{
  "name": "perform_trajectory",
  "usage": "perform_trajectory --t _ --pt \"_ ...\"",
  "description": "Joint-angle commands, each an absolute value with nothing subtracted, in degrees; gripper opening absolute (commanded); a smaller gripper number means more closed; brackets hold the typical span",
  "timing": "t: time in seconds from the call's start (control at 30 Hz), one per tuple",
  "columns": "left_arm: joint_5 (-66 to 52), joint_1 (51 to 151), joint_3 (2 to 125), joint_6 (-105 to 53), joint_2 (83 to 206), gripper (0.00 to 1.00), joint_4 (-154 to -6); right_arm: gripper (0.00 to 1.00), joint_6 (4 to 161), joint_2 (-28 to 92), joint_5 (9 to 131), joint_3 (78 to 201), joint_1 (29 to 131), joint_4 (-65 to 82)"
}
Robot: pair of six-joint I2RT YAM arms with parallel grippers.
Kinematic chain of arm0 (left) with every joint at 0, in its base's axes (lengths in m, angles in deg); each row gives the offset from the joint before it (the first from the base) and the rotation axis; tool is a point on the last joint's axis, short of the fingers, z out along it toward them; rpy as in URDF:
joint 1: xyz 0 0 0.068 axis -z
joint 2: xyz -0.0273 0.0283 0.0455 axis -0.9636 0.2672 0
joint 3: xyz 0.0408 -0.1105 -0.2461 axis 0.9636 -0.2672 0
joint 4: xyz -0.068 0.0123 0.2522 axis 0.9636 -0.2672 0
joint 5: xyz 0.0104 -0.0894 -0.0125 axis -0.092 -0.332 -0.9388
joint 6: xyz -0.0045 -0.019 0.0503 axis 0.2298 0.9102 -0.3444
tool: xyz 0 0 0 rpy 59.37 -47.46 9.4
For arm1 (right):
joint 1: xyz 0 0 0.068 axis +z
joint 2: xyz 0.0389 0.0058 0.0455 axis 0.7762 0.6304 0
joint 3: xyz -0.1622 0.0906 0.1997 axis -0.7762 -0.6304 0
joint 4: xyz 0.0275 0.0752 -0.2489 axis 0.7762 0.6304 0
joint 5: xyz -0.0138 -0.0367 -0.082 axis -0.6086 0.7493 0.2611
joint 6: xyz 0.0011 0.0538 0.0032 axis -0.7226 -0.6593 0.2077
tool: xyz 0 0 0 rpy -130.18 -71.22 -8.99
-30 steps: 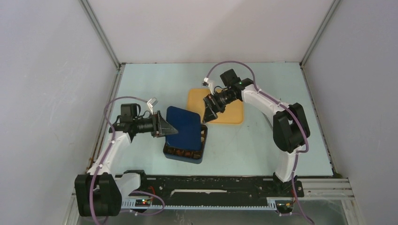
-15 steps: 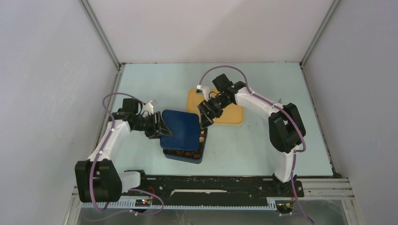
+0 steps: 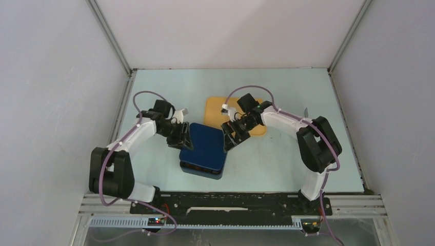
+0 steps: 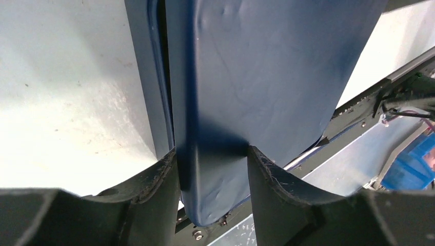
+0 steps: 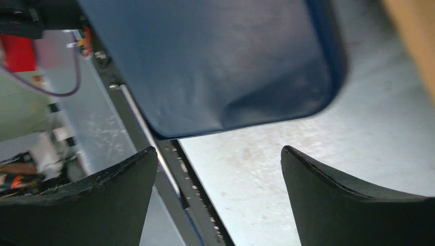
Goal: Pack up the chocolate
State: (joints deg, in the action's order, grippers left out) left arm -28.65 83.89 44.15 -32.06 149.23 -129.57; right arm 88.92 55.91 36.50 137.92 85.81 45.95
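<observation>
A dark blue lid (image 3: 205,146) lies across the dark blue square box (image 3: 201,170) in the middle of the table. The chocolate is hidden beneath it. My left gripper (image 3: 183,139) is shut on the lid's left edge. In the left wrist view both fingers (image 4: 159,174) pinch the lid's rim (image 4: 256,66) at the left gripper (image 4: 212,151). My right gripper (image 3: 229,139) stands open just off the lid's right edge. The right wrist view shows the right gripper (image 5: 218,149) with only bare table between its fingers and the lid (image 5: 220,66) just beyond them.
A yellow-orange mat (image 3: 213,108) lies behind the box, partly under the right arm, and shows at the corner of the right wrist view (image 5: 415,36). The black rail with the arm bases (image 3: 231,202) runs along the near edge. Grey walls enclose the table.
The lid, tilted and offset to the left before, now sits over the box and hides the chocolates. The left arm came down and turned with it. The right gripper came down to the lid's right edge.
</observation>
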Motion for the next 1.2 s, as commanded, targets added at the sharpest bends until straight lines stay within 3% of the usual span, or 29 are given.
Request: perform_trajectory --t 0.0,0.2,0.37,0.57,0.83,0.9,1.03,1.17 --pt "-24.46 85.83 48.45 -35.60 151.22 0.50 -129.73 0.92 83.52 56.23 23.43 136.31 86.57 39.59" --pt "-25.96 85.89 47.81 -36.17 152.26 0.51 -131.19 0.90 79.86 61.35 18.91 137.38 86.17 36.42" --pt "-28.02 85.76 47.40 -35.55 153.31 0.53 -132.72 0.88 80.93 66.37 18.21 145.09 82.19 40.23" --pt "-19.30 84.16 47.53 -34.94 152.41 0.67 -133.87 0.87 83.07 74.24 18.17 157.15 78.55 46.05" --pt "-14.60 82.11 46.59 -33.73 146.46 0.68 -133.03 0.88 85.40 78.02 19.34 167.67 79.09 51.47" --pt "-15.20 81.86 46.43 -33.90 144.82 0.68 -132.52 0.88 86.55 76.16 20.87 166.82 79.49 52.37" --pt "-30.03 80.87 45.32 -33.90 142.91 0.63 -130.86 0.89 88.88 70.46 22.24 160.85 79.97 52.20" --pt "-21.61 80.82 45.98 -32.54 141.75 0.66 -131.09 0.91 88.84 63.76 27.47 153.25 80.45 50.39"
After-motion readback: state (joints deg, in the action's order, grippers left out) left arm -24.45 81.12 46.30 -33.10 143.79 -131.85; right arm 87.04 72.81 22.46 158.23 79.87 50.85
